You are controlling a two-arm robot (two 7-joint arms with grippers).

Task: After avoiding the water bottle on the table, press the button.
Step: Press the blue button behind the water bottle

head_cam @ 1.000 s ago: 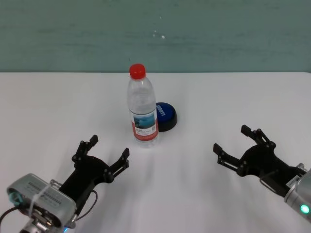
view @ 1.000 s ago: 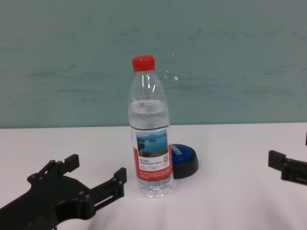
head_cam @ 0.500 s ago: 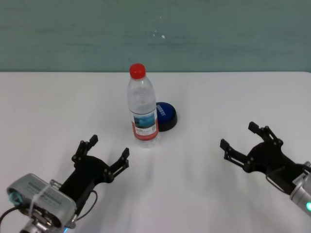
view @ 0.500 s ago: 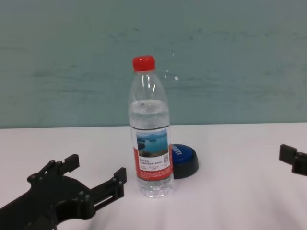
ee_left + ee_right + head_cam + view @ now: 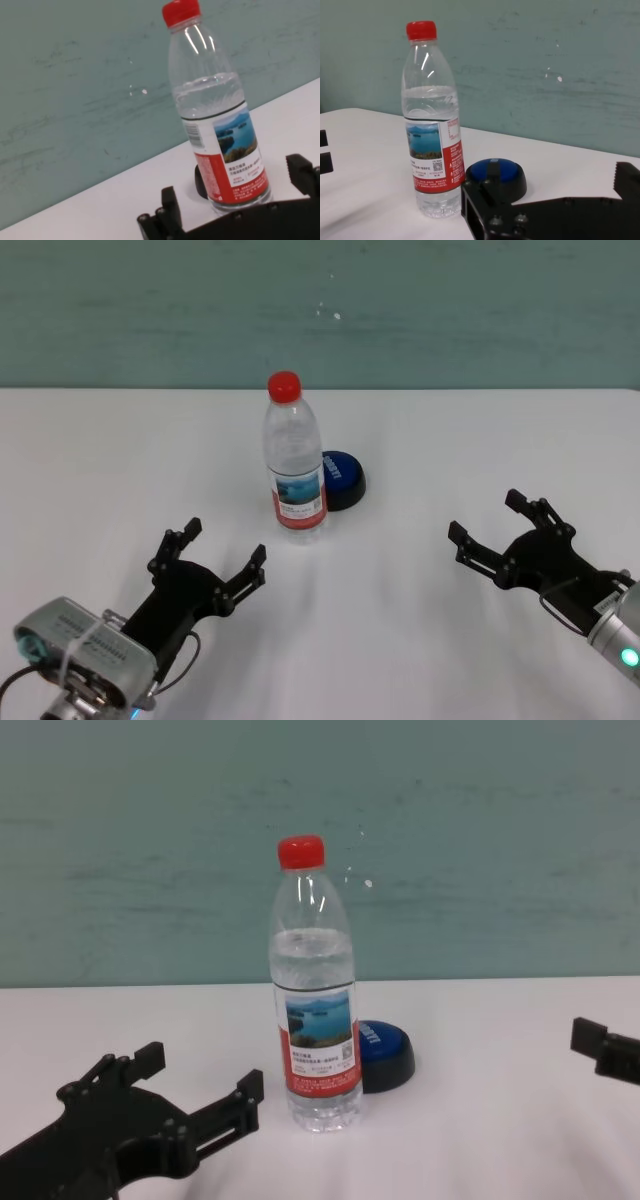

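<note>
The water bottle (image 5: pixel 296 465) stands upright on the white table (image 5: pixel 450 440), clear with a red cap and a lake label. The blue button (image 5: pixel 342 478) sits just behind it to its right, partly hidden by the bottle in the chest view (image 5: pixel 385 1055). My left gripper (image 5: pixel 225 542) is open and empty, low over the table in front of the bottle and to its left. My right gripper (image 5: pixel 484 515) is open and empty, well to the right of the button. The right wrist view shows the bottle (image 5: pixel 431 125) and the button (image 5: pixel 495 175) beyond its fingers.
A teal wall runs along the table's far edge (image 5: pixel 320 390). Bare white tabletop lies between the button and my right gripper, and on both sides of the bottle.
My right gripper shifted right and away from the bottle, then came back slightly to the left. The left arm, the bottle and the button have not moved.
</note>
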